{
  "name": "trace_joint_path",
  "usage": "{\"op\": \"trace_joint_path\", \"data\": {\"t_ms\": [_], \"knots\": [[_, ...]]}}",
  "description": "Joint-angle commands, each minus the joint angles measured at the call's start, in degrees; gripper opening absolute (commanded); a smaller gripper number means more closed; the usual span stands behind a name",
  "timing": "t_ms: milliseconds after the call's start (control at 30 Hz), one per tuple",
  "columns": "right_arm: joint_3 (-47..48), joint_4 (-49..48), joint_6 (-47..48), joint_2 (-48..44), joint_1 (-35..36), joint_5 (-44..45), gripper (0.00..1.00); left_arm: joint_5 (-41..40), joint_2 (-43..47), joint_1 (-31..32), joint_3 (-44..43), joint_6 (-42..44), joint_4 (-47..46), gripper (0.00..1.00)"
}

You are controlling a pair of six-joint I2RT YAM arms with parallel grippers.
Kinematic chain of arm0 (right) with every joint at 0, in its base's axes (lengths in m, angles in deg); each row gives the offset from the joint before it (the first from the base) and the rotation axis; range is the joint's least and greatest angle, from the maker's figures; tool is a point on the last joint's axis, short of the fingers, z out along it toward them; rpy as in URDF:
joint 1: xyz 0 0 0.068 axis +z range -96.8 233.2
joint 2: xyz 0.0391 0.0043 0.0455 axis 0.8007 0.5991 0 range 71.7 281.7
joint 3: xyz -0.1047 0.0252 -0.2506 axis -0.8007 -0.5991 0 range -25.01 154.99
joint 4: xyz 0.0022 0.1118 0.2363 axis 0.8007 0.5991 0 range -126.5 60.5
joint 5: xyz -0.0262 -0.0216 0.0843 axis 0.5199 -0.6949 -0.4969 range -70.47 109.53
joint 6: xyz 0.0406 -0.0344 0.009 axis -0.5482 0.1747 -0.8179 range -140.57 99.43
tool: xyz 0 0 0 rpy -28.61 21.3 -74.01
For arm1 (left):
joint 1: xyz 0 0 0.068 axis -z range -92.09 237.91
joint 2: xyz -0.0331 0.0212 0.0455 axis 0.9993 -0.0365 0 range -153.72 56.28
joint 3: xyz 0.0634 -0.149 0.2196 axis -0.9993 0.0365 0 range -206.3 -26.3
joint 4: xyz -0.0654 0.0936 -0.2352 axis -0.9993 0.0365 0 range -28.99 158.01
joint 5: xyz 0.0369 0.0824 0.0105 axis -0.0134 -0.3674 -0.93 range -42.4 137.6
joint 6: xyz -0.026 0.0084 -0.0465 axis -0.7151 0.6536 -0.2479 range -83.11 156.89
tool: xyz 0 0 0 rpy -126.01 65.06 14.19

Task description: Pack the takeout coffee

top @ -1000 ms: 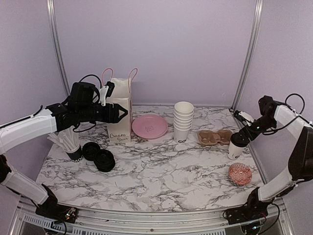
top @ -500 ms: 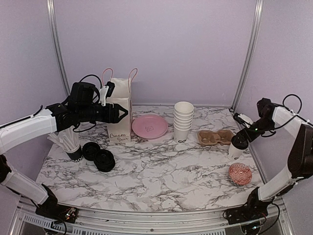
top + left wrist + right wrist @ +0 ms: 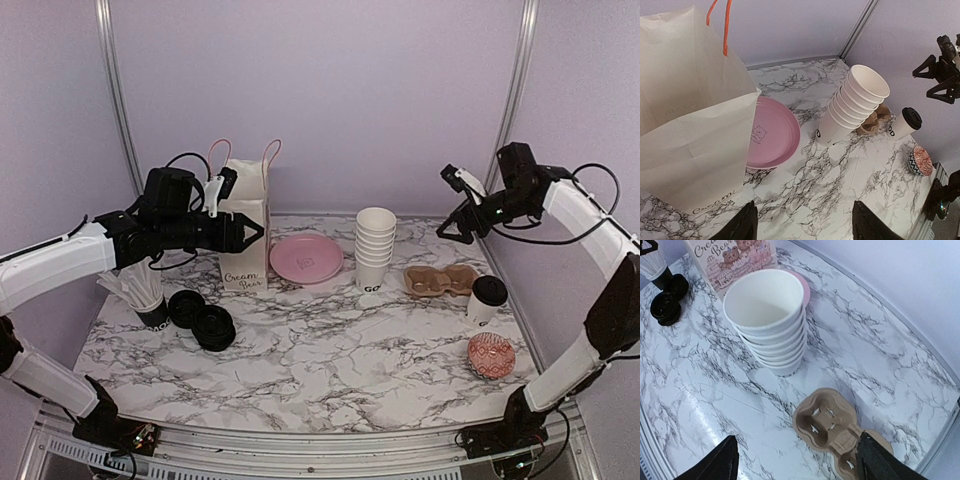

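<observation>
right gripper up high, jaws wide, empty; lidded cup, not yet packed, stands well below them by the carrier. left gripper gapes empty beside the bag. next, likely: move left towards the stacked cups.

left arm and right arm: white shells, black joints, looping black cables; left gripper, right gripper black, perhaps white-trimmed.

1. Plain lavender walls enclose the back and both sides.
2. Silver metal posts stand at the rear corners.
3. The white worktop has grey marble veining, softly and evenly lit.
</observation>
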Motion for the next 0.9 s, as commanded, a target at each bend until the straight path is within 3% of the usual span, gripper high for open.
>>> {"op": "trace_joint_path", "data": {"t_ms": [0,100,300,667,867], "knots": [[8.07,-7.67,-4.8,5.24,7.83,1.85,0.73,2.39,1.46,-0.35,-1.65,0.44,0.0,0.64],[13.26,-10.87,-5.92,8.23,13.56,6.11,0.67,4.37,1.2,-0.35,-1.74,1.05,0.01,0.62],[24.67,-5.41,-2.9,17.94,20.39,8.69,0.58,5.64,0.44,-0.35,-1.67,1.05,0.07,0.61],[26.46,-2.47,-2.71,24.88,23.98,12.34,0.51,4.81,0.25,-0.35,-1.56,1.55,0.44,0.61],[26.29,-1.75,-2.84,25.35,24.03,12.18,0.33,4.92,0.05,-0.35,-1.56,1.51,0.46,0.61]]}}
